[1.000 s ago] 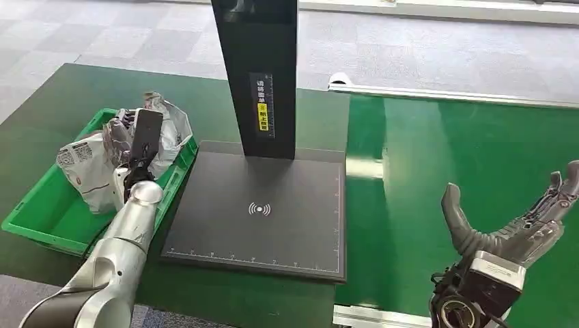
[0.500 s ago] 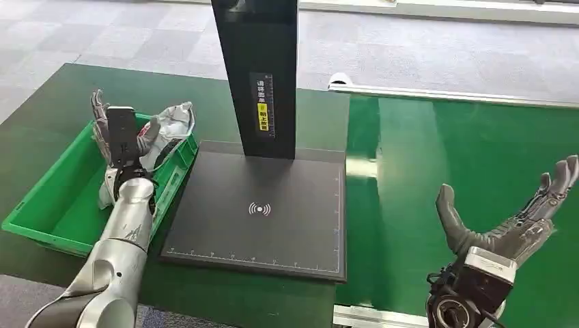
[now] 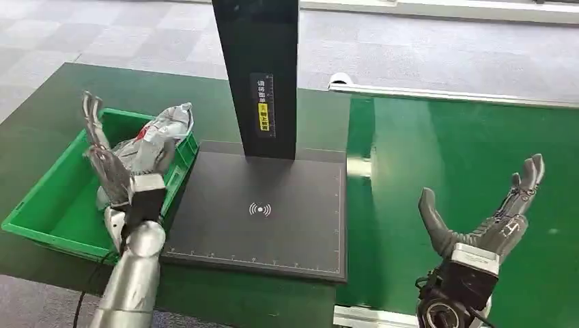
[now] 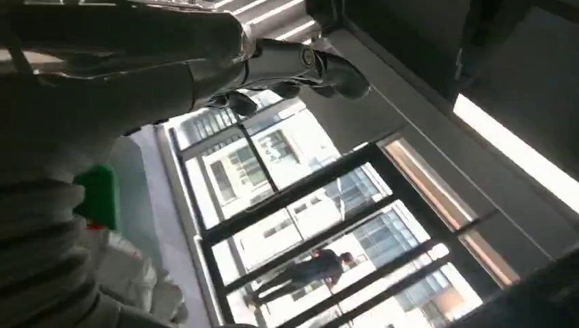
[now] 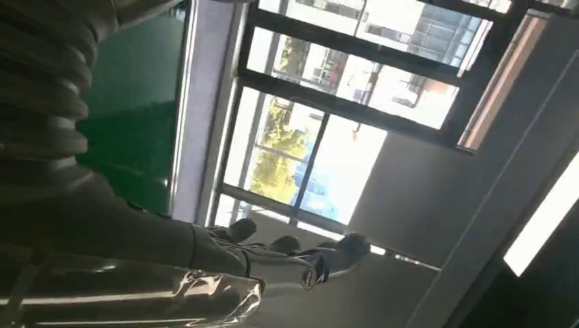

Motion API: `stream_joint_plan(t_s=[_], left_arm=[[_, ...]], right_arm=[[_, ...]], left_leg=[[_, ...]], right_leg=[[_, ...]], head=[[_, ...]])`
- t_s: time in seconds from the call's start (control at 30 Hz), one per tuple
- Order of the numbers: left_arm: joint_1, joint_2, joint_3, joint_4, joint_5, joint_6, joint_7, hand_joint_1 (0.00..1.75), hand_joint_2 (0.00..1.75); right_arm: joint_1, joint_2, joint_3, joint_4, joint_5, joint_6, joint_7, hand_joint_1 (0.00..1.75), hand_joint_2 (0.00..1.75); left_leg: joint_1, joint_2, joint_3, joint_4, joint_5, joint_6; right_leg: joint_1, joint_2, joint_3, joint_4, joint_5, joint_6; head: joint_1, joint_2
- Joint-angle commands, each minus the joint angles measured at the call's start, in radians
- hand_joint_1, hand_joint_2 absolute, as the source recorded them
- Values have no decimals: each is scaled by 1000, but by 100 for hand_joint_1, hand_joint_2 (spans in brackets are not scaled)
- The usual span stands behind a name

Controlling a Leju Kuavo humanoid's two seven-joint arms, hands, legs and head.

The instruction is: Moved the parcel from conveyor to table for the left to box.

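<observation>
both my hands (image 3: pixel 113 167) (image 3: pixel 488 222) are spread wide holding nothing, parcel (image 3: pixel 160 137) sits in the green bin (image 3: pixel 51 205) on the dark green table (image 3: pixel 54 89), grey carpet floor (image 3: pixel 123 34) behind

Head view: green plastic bin (image 3: pixel 51 205) sits at left of frame on the dark green table (image 3: pixel 61 89). Crumpled grey plastic parcel (image 3: pixel 160 133) lies in the bin's upper-right corner, against its right wall. Left hand (image 3: pixel 113 167) is in front of the parcel, over the bin's right side. Just right of the bin, frame centre, flat black scanner pad (image 3: pixel 273 225) on the table, w/ tall black post (image 3: pixel 256 68) rising from its rear edge. Right of pad: green conveyor belt (image 3: pixel 444 150), across right part of frame. Right hand (image 3: pixel 491 219) over the belt, lower right.
</observation>
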Motion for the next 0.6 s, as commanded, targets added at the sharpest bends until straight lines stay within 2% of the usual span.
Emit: stream_joint_plan(t_s=[0.03,0.2,0.23,0.33,0.5,0.6], left_arm=[[409,55,-368,-10,375,-28,-15,0,175],[386,70,-374,-36,388,-26,14,0,175],[397,60,-363,-24,460,-47,63,0,175],[395,59,-379,132,613,-40,-36,0,175],[423,25,-294,38,655,-97,-36,0,175],[420,28,-309,41,634,-74,-36,0,175]], right_arm=[[-11,25,239,379,-186,125,-83,0,175],[-11,1,250,353,-206,116,-74,0,175],[-4,-3,261,370,-264,154,-52,0,175],[0,1,328,518,-335,120,-140,0,175],[-31,-24,408,603,-354,103,-158,0,175],[-32,-34,425,613,-360,101,-156,0,175]], left_leg=[[-1,10,11,-8,-1,1],[0,0,2,-2,-1,0],[0,0,4,-3,0,0],[0,3,7,-5,-1,1],[1,2,5,-4,-1,1],[1,1,3,-2,-1,0]], right_leg=[[-1,10,8,-7,2,-1],[0,0,1,-2,-1,-1],[0,1,2,-3,-1,-1],[1,3,5,-5,0,0],[1,2,4,-5,0,0],[1,1,3,-3,-1,0]], head=[[0,0],[-1,0],[0,0],[0,0],[0,0],[0,0]])
